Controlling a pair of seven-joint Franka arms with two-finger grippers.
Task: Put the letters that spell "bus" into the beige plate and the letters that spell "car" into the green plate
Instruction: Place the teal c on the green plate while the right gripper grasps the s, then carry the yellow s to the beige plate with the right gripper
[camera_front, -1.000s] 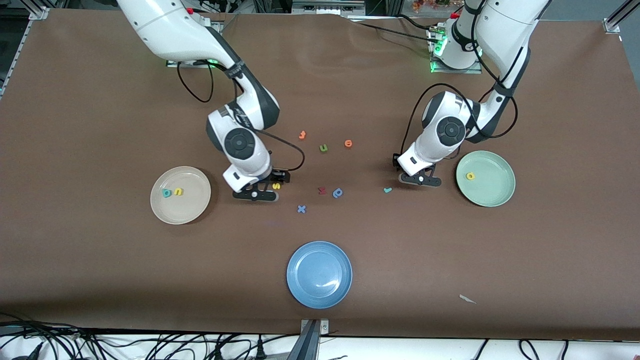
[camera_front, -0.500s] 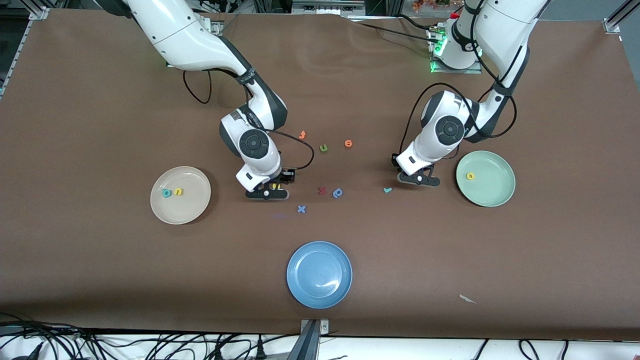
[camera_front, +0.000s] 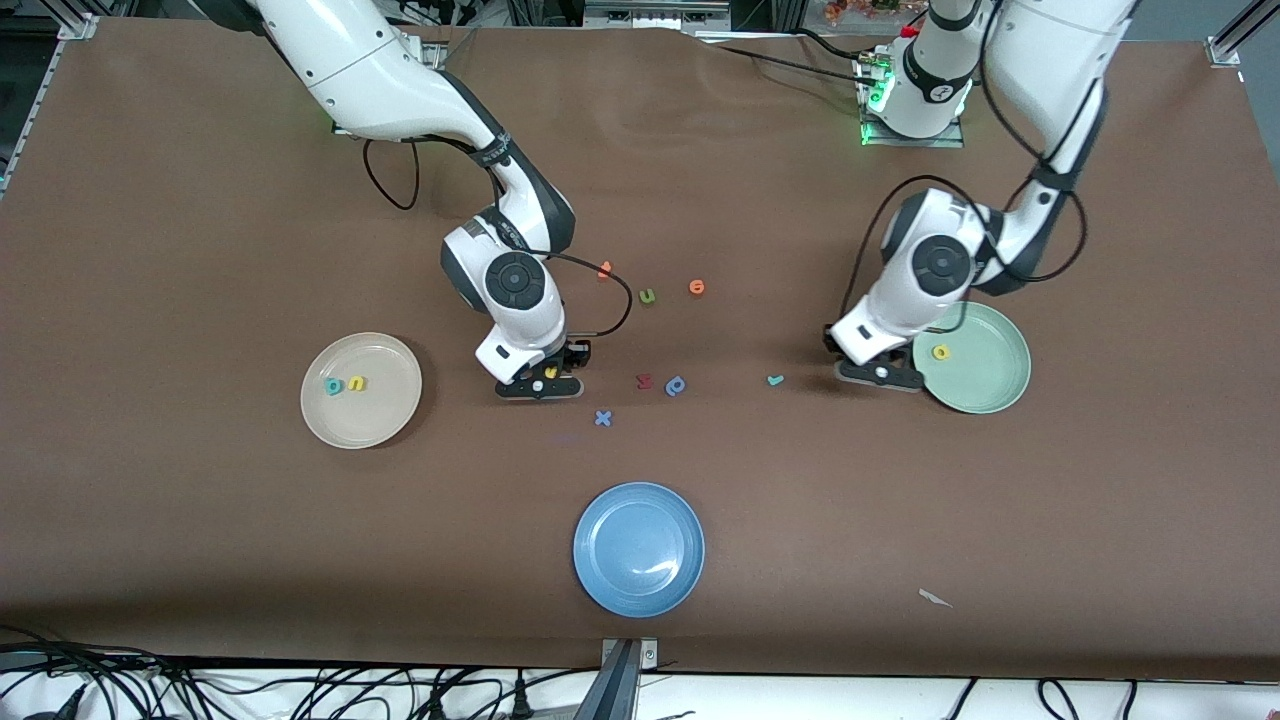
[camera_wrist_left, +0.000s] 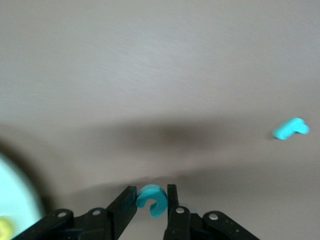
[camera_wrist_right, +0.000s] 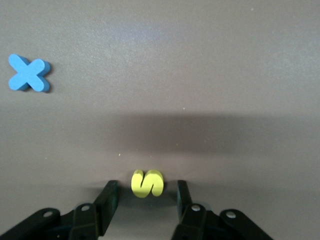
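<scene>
Surface: we find a brown cloth-covered table. Loose cables run along its 6 o'clock edge in the front view, and metal framing stands past its 12 o'clock edge.

Plates: the round cream-beige plate lies toward the right arm's end. It holds the teal foam "b" and the yellow foam "u", side by side. The round mint-green plate lies toward the left arm's end and holds the yellow foam "a". A round blue plate lies nearest the front camera, at 6 o'clock of the loose letters.

Loose letters, mid-table:
- a thin teal foam "r"
- a blue round-bowled letter
- a dark red letter
- a blue foam "x"
- a green "u"
- two orange letters

Grippers: the left gripper hangs over the cloth at the 9 o'clock rim of the green plate. The right gripper is low over the cloth, between the beige plate and the red letter.

Differences between views:
- The left wrist view alone shows the teal foam "c", which is pinched between the left fingers. The front view hides it.
- The right wrist view shows the yellow foam "s" on the cloth between the right fingers. The fingers are spread, with a gap on either side of the letter.
</scene>
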